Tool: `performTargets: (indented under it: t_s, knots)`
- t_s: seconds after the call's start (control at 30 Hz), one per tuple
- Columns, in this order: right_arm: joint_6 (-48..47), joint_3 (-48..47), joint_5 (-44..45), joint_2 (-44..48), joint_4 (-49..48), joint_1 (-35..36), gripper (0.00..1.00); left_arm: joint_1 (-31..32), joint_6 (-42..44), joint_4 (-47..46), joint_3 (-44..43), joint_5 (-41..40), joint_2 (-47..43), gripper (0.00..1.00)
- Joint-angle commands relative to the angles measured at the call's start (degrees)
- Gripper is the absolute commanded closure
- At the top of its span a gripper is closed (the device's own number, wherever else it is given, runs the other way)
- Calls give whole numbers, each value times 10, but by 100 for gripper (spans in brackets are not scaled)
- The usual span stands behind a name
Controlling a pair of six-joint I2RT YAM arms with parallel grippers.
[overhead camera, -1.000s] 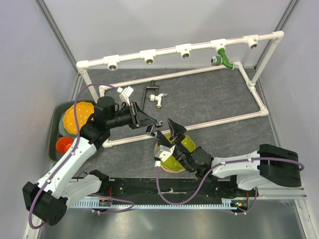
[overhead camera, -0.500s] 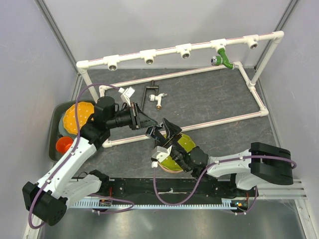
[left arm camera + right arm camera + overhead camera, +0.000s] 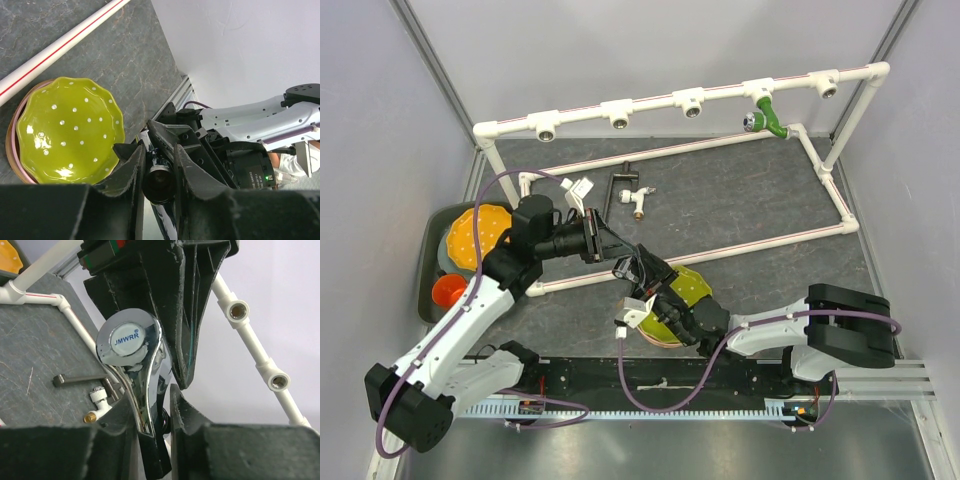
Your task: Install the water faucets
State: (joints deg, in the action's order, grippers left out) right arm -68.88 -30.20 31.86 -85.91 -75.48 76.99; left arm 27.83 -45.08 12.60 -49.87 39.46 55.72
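Observation:
The silver faucet (image 3: 131, 352), chrome with a round JMWRR cap, hangs above the mat between both arms. My left gripper (image 3: 619, 257) is shut on its body, whose dark round end (image 3: 161, 182) shows between the fingers. My right gripper (image 3: 642, 270) comes from the other side and is shut on the lever handle (image 3: 150, 405). The white faucet (image 3: 640, 200) with a brass end lies on the mat next to a black L-shaped bar (image 3: 620, 183). It also appears low in the right wrist view as the white faucet (image 3: 97, 402).
A white pipe frame (image 3: 620, 112) with several downward sockets runs across the back; a green fitting (image 3: 767, 118) hangs from one. A yellow-green bowl (image 3: 688, 290) sits under the right wrist. An orange dish (image 3: 475, 235) and an orange cup (image 3: 448, 290) stand at the left.
My right gripper moved only slightly left at the silver faucet and shut on its handle. The left gripper kept its hold and hardly moved.

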Motion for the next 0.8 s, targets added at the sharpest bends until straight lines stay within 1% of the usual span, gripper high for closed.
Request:
performTargets:
  t_s: [0.0,0.03,0.07,0.1,0.13,0.17,0.23,0.27,0.3,0.33,0.37,0.4,0.43,0.47,0.5,0.53,0.57,0.6,0.63,0.7,0.73,0.77]
  knots:
    - [27,-15,33,3,-70,-2,100,4,-3,-42,-12,37,-18,93]
    - [36,-15,33,9,-58,-2,100,4,-2,-37,-14,32,-22,88]
    - [55,-15,33,15,-48,-1,100,3,3,-35,-15,27,-25,77]
    - [64,-14,33,28,-29,-1,100,3,5,-33,-19,21,-27,71]
    - [72,-13,35,34,-21,-2,100,3,8,-25,-22,5,-33,58]
    - [81,-13,36,40,-13,-3,100,3,18,-20,-26,-6,-36,50]
    - [106,-8,42,58,12,-3,100,4,35,-6,-43,-38,-42,38]
    - [116,-7,44,65,23,-4,100,4,58,13,-50,-49,-49,29]
    - [142,-7,45,81,52,-4,100,3,74,24,-68,-63,-52,26]
    - [156,-7,48,90,72,-6,100,4,92,36,-80,-95,-55,22]
    - [170,-7,52,100,94,-7,100,4,137,71,-94,-117,-59,20]
    - [214,-8,55,122,149,-8,100,4,162,88,-123,-141,-60,18]
    - [239,-14,55,134,181,-11,100,3,188,108,-138,-198,-62,14]
    - [272,-18,49,147,216,-21,100,4,232,133,-152,-226,-63,13]
    - [299,-22,40,173,280,-27,100,3,255,141,-177,-249,-65,12]
    - [356,-28,32,187,307,-34,100,3,275,146,-187,-293,-67,11]
    - [382,-31,26,199,331,-47,100,4,308,147,-196,-313,-68,11]
    - [405,-35,12,223,380,-54,100,4,323,147,-217,-328,-67,11]
    - [455,-47,2,235,405,-63,100,4,355,148,-227,-359,-64,10]
    - [500,-63,-20,259,468,-89,100,6,383,147,-260,-391,-55,10]
    - [520,-77,-30,265,485,-97,100,8,407,146,-270,-425,-41,10]
    - [557,-83,-37,269,497,-115,100,8,417,145,-279,-442,-33,10]
